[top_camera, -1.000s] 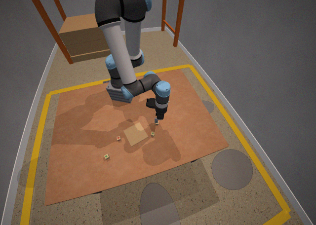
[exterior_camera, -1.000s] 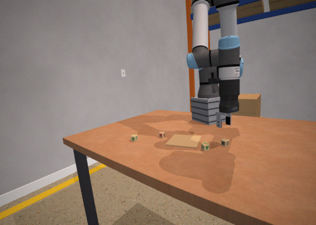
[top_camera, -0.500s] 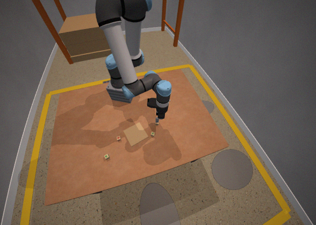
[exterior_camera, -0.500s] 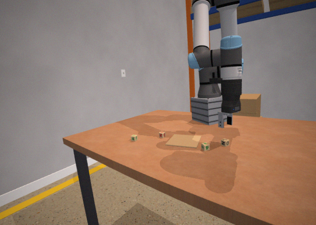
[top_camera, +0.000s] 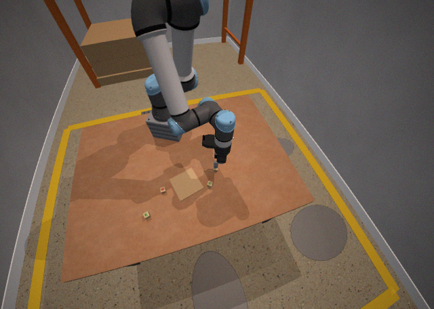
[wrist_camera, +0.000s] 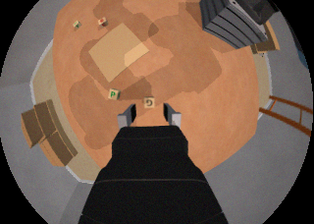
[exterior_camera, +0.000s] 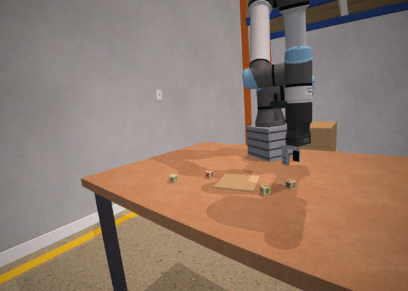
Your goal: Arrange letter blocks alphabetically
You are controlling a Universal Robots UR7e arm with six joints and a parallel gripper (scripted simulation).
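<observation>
The tan mat [top_camera: 182,190] [exterior_camera: 232,183] [wrist_camera: 110,57] lies flat and bare. A block with a dark top mark like a G [top_camera: 215,169] [exterior_camera: 290,184] [wrist_camera: 149,102] and a block with a green P on top [top_camera: 209,183] [exterior_camera: 265,189] [wrist_camera: 114,94] stand off one side of the mat. Off the opposite side are a block with a red top mark [top_camera: 162,190] [exterior_camera: 209,174] [wrist_camera: 102,22] and, farther out, a block with a green top mark [top_camera: 146,215] [exterior_camera: 173,178] [wrist_camera: 77,24]; both marks are too small to read surely. My gripper [exterior_camera: 291,161] [wrist_camera: 149,109] is open and empty, above the dark-marked block.
The brown table top [top_camera: 115,236] [exterior_camera: 184,195] carries the robot's ribbed grey base [top_camera: 163,129] [exterior_camera: 266,143] [wrist_camera: 231,18] behind the mat. Arm shadows fall across the mat's surroundings. The P block stands close beside the dark-marked block, between it and the mat's near corner.
</observation>
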